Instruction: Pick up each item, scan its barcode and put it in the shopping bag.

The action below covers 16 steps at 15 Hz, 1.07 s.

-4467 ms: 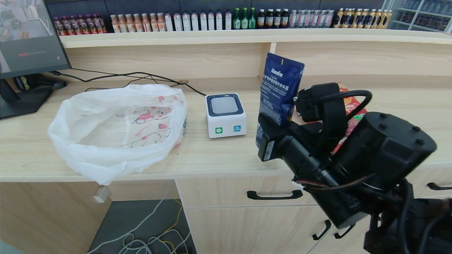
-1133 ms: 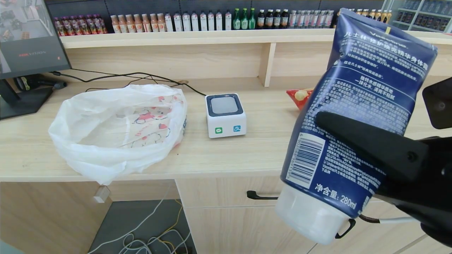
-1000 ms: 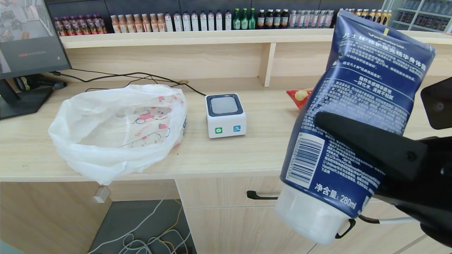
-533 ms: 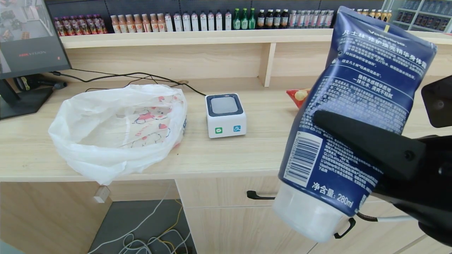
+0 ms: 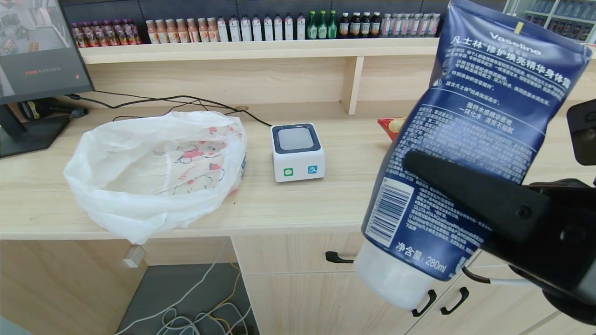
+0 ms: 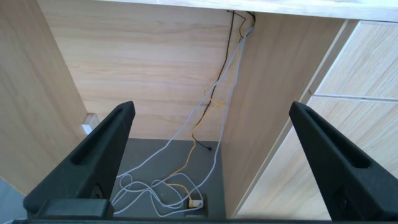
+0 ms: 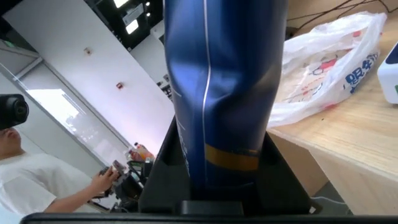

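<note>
Blue tube (image 5: 470, 139) is clamped in my right gripper (image 5: 419, 170): the jaws are closed on its lower body, one finger lying across the printed face, the other behind it. The tube hangs in the air, tilted, white cap (image 5: 389, 279) downward, off the front edge of the counter (image 5: 326, 204) and to the right of the scanner (image 5: 298, 150), touching nothing else. Its barcode (image 5: 389, 211) sits just above the cap and faces the head camera, not the scanner window, which looks straight up. My left gripper (image 6: 211, 112) hangs low, facing the open space under the counter, jaws apart and empty. The bag (image 5: 153, 167) lies open on the counter to the left of the scanner; a red packet (image 5: 390, 126) lies on the counter behind the tube. Step in hand, by my judgement: pickup done, scan not yet made. The next move calls for carrying the tube leftward until its barcode end is over the scanner window, and rotating the wrist so the barcode turns downward to face it, near but not touching. Caution: my front finger lies just beside the barcode and may shade it; the tube wall looks soft, so the grip should not be tightened. Bagging should follow only after the read.
</note>
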### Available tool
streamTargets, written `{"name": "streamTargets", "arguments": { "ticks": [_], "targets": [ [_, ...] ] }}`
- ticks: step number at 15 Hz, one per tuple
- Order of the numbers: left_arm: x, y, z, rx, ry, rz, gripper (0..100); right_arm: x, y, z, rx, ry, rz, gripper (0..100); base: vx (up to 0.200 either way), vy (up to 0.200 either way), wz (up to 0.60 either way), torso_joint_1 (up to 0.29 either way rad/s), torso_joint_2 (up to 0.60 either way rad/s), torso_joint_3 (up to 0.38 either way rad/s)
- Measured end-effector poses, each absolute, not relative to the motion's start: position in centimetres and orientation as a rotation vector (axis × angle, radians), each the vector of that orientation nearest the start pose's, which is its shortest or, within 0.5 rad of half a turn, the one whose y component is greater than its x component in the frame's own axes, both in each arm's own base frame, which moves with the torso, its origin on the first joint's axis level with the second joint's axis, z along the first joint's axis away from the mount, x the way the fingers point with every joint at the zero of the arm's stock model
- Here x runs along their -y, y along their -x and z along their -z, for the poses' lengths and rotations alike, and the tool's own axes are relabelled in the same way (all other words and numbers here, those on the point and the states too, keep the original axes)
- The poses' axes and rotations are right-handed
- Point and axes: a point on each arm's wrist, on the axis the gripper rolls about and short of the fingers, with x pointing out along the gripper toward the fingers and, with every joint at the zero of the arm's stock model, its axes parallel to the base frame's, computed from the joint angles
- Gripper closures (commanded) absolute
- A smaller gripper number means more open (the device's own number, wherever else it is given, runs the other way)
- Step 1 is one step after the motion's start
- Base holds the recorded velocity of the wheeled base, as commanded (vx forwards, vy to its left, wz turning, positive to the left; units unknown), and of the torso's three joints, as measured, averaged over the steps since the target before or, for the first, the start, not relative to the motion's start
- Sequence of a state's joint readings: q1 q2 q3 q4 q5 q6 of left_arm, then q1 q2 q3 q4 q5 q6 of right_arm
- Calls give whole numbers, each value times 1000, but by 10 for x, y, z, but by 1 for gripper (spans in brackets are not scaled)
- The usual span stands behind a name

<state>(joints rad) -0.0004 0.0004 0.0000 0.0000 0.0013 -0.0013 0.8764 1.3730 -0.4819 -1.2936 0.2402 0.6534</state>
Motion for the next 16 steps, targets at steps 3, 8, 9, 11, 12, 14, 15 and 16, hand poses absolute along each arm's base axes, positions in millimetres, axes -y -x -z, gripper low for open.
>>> {"name": "streamTargets", "arguments": {
  "ticks": [3, 8, 9, 11, 12, 14, 15, 16],
  "targets": [
    [0, 23, -75, 0, 1, 0, 0, -159, -129, -242, 73, -579, -1161, 100, 0, 0, 0, 0, 0, 0],
    [0, 23, -75, 0, 1, -1, 0, -156, -137, -240, 86, -359, -933, 100, 0, 0, 0, 0, 0, 0],
    [0, 23, -75, 0, 1, -1, 0, -156, -137, -243, 95, -319, -886, 100, 0, 0, 0, 0, 0, 0],
    [0, 23, -75, 0, 1, -1, 0, -157, -137, -253, 154, -196, -830, 100, 0, 0, 0, 0, 0, 0],
    [0, 23, -75, 0, 1, -1, 0, -157, -137, -257, 194, -127, -811, 100, 0, 0, 0, 0, 0, 0],
    [0, 23, -75, 0, 1, -1, 0, -155, -138, -260, 239, -24, -719, 100, 0, 0, 0, 0, 0, 0],
    [0, 23, -75, 0, 1, 0, 0, -154, -138, -260, 243, 4, -649, 100, 0, 0, 0, 0, 0, 0],
    [0, 23, -75, 0, 1, 0, 0, -152, -139, -257, 241, 42, -559, 100, 0, 0, 0, 0, 0, 0]
  ]
}}
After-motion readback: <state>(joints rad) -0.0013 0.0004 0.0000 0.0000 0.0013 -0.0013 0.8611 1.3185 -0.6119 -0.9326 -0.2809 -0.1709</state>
